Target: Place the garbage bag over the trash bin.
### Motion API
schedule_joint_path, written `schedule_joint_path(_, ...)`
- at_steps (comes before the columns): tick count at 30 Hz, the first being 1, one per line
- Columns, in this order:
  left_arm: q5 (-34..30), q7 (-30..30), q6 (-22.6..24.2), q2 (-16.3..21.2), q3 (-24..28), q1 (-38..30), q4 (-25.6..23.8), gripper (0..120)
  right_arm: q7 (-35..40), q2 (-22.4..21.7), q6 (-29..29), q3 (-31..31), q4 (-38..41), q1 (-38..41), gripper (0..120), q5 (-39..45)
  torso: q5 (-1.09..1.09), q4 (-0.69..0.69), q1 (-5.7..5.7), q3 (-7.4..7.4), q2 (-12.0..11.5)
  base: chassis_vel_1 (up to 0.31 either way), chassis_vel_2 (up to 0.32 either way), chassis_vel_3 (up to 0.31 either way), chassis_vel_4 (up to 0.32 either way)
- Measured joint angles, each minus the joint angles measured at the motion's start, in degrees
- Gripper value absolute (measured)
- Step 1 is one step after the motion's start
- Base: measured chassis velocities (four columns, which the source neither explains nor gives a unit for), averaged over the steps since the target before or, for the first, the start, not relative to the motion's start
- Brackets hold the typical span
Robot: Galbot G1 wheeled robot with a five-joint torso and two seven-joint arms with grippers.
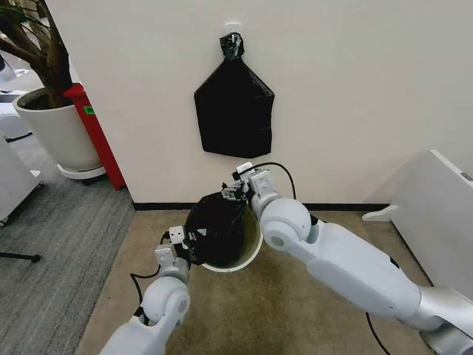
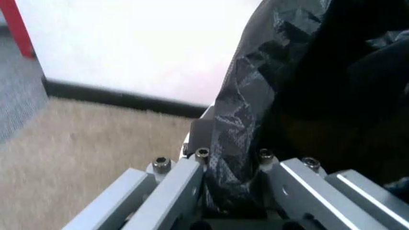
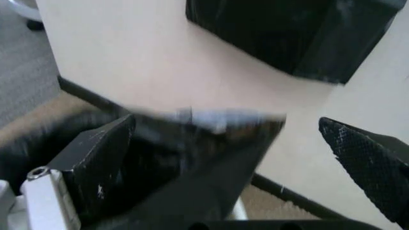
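While the garbage bag [image 1: 216,225] only partly covers the trash bin [image 1: 247,257], left tool [image 2: 233,191] clamps its plastic; right tool [image 3: 236,158] gapes apart.

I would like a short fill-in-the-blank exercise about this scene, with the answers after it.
1. The garbage bag has the colour ____.
2. The trash bin stands on the ____.
3. The flat black bundle hangs on the ____.
4. The left pincer is shut on the garbage ____.

Missing words: black; floor; wall; bag
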Motion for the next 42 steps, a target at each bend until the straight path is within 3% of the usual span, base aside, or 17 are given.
schedule_joint_path(10, 3.0, 0.02, -1.56, -0.37, 0.52, -2.15, 0.69, 2, 0.3, 0.92, 0.06, -1.53, -5.3, -1.66, 100, -4.2, 0.01, 0.01, 0.0, 0.0, 0.0, 0.0, 0.0, 0.0, 0.0)
schedule_joint_path(22, 3.91, -0.64, -3.05, 0.36, -1.5, -2.84, 1.16, 2, -0.83, -2.77, 0.07, 0.45, -3.65, -4.29, 100, -5.41, 0.01, 0.01, 0.0, 0.0, 0.0, 0.0, 0.0, 0.0, 0.0)
schedule_joint_path(28, 1.17, -0.89, -3.07, 0.1, -2.27, -2.28, -1.07, 2, -2.86, -3.78, 0.12, 1.71, -3.69, -6.81, 100, -8.5, 0.01, 0.01, 0.0, 0.0, 0.0, 0.0, 0.0, 0.0, 0.0)
schedule_joint_path(32, -3.88, -1.79, -2.87, 0.35, -3.23, -2.12, -2.99, 2, -4.77, -5.55, 0.21, 3.19, -3.13, -8.43, 100, -10.12, 0.02, 0.01, 0.0, 0.0, -0.01, 0.0, 0.0, 0.0, 0.0)
schedule_joint_path(42, -3.4, -1.62, -3.38, 0.47, -3.97, -1.52, -1.67, 2, -6.33, -8.57, 0.33, 4.65, -1.86, -8.35, 100, -10.23, 0.02, 0.01, 0.0, 0.0, -0.01, 0.0, 0.0, 0.0, 0.0)
